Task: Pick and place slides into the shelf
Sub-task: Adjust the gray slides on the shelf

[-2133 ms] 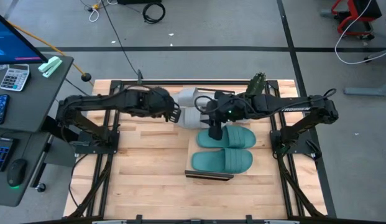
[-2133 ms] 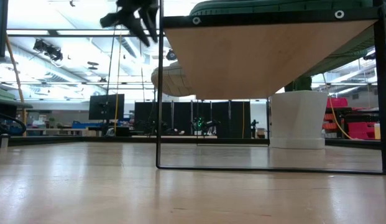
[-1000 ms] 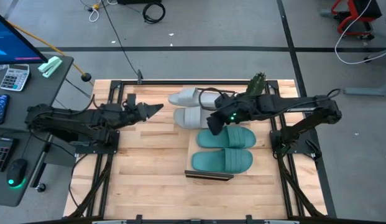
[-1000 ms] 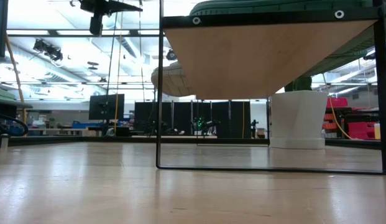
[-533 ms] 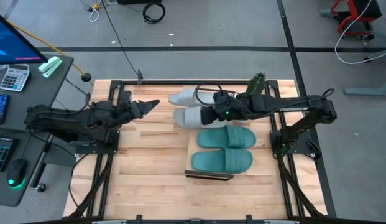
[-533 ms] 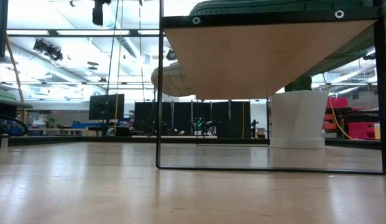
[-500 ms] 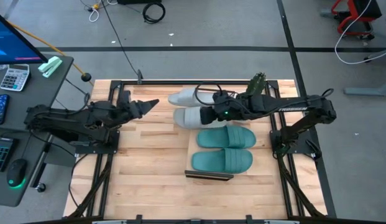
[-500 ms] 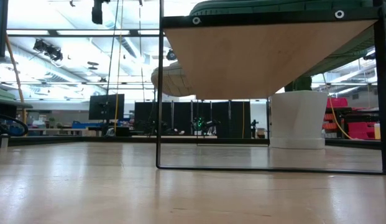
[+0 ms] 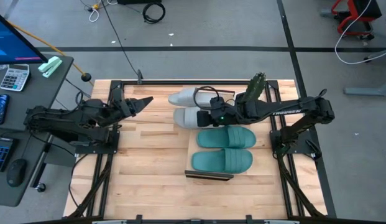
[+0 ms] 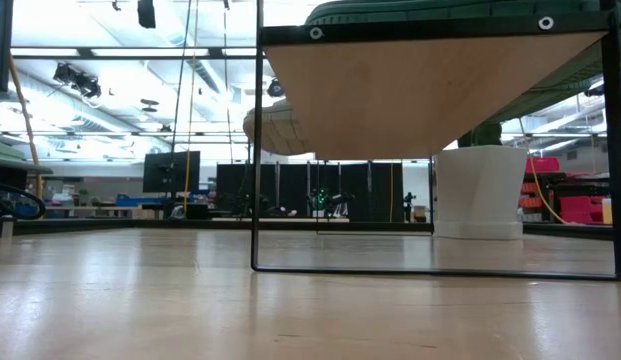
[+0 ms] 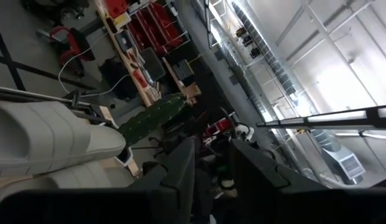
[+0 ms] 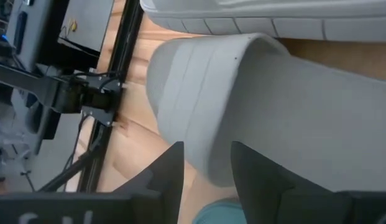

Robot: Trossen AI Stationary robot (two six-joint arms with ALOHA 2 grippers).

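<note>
I am looking down on the shelf [image 9: 194, 151], which is standing on the slatted tabletop [image 9: 149, 168], and nearest to me on it the two teal slides [image 9: 222, 160] are lying side by side, toes pointing right, touching along their long edges (the near one [image 9: 222, 160] and the one behind it [image 9: 226, 137]). Just beyond them the nearer grey slide [image 9: 188, 117] is sitting at the shelf's far end, and my right gripper [image 9: 205, 117] is reaching in from the right at its heel end; in the right wrist view the two fingers [image 12: 171, 168] are standing parted, with the grey strap [image 12: 199, 93] filling the space ahead of them, though I cannot tell whether they are touching it. The second grey slide [image 9: 184, 98] is lying just behind the first, farther still. Over on the left, well apart from the slides, my left gripper [image 9: 145, 100] is hanging above the far part of the tabletop, pointing right; its fingers [image 11: 183, 168] are showing only a narrow gap with nothing between them. At the far right corner a small cactus [image 9: 257, 83] is standing in its pot. From the low camera I am seeing the shelf's pale underside [image 10: 420, 90] and its dark frame.
</note>
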